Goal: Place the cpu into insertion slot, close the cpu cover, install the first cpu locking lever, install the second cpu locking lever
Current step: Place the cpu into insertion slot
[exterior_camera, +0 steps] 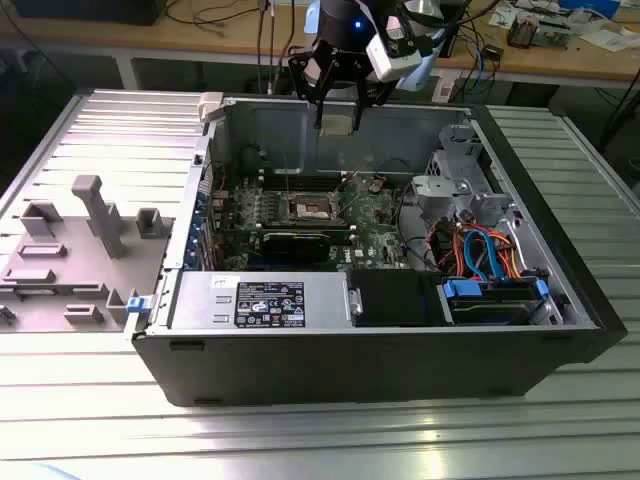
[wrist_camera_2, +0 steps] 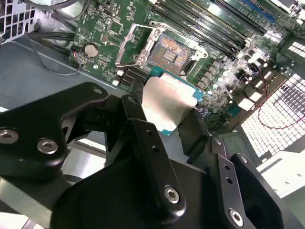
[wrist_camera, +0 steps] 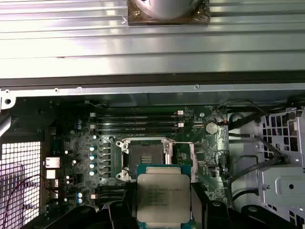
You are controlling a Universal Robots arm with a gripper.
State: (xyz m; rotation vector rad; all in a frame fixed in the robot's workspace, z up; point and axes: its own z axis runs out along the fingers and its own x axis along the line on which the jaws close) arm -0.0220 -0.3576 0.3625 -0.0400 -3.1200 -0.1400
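Silver-grey metal tops the cpu (wrist_camera: 162, 195), which is clamped by two opposite edges between the black fingers (wrist_camera_2: 145, 131) of the gripper (wrist_camera: 162, 212). Its green rim shows around the lid in both wrist views. In the exterior view the gripper hangs over the open computer case (exterior_camera: 300, 370), holding the chip well clear of the motherboard (exterior_camera: 375, 215). Below the chip lies the insertion slot (wrist_camera: 145, 157), bare, with its dark centre uncovered. The cpu cover (wrist_camera: 192, 161) is swung open, lying off the socket on the side toward the coin battery (wrist_camera: 211, 127). Long memory slots (wrist_camera: 138, 123) run just beyond the socket. In the exterior view a power supply (exterior_camera: 260, 300) sits along the case's near wall toward that view's left, and blue and orange cables (exterior_camera: 480, 255) bunch toward its right. The case rests on a ribbed metal table (exterior_camera: 300, 440).
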